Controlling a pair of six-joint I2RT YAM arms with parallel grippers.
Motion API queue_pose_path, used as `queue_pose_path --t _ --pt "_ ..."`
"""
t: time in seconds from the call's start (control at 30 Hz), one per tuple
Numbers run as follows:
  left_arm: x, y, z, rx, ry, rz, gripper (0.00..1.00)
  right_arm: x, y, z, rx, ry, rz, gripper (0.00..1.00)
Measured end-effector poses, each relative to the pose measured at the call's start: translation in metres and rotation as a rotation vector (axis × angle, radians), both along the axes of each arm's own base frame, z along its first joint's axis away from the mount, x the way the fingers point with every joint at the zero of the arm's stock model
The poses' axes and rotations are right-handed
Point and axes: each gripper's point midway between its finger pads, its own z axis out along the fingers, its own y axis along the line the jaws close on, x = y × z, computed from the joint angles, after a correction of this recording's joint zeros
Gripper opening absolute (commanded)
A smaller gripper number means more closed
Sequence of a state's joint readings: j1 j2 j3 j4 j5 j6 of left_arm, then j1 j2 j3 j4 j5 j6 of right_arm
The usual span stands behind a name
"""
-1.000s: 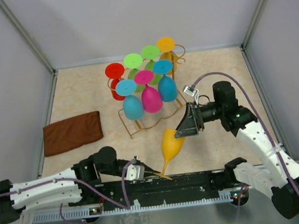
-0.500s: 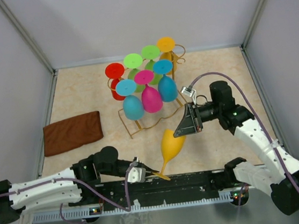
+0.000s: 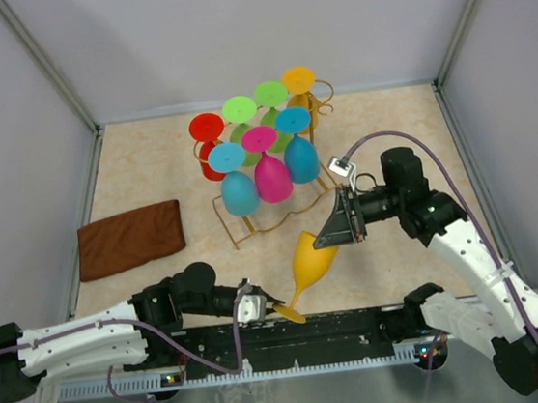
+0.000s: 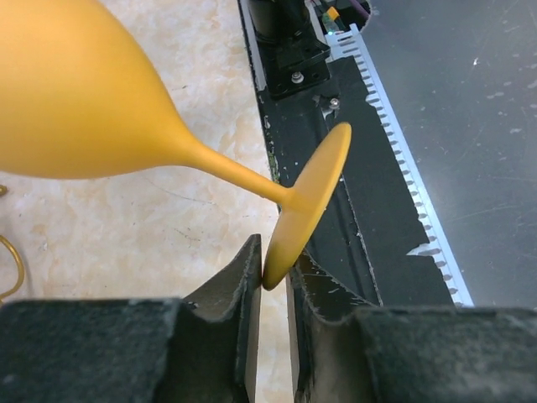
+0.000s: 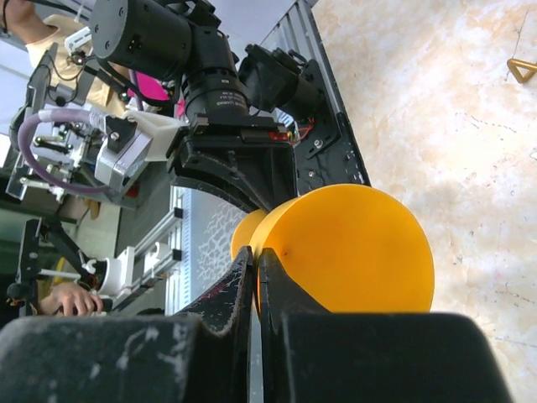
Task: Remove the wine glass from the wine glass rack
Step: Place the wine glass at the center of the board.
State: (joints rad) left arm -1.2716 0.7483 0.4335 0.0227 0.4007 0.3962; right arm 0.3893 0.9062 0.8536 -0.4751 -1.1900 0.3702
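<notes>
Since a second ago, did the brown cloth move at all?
No. The brown cloth lies in the same spot as before, its left end by the left edge of the table.

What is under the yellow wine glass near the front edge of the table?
Under the bowl: beige table. Under the foot: the black rail. The spot right beneath the bowl is hidden.
</notes>
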Motion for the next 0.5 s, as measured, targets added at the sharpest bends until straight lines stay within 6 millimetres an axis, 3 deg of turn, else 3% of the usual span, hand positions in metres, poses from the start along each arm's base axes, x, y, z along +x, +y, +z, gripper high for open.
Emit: queue_pose_path --t 0.13,0.23,0.5 --pt "0.004 0.000 0.002 -0.005 0.009 0.026 0.41 -0.003 -0.002 0.002 -0.008 -0.020 -0.013 0.00" --pt "0.006 -0.001 0.006 -0.019 0.013 0.041 0.57 -0.003 -0.003 0.000 -0.024 -0.036 -0.042 0.00" --pt "0.009 0.001 0.021 -0.078 0.016 0.076 0.75 0.002 -0.012 0.001 -0.086 -0.112 -0.127 0.00"
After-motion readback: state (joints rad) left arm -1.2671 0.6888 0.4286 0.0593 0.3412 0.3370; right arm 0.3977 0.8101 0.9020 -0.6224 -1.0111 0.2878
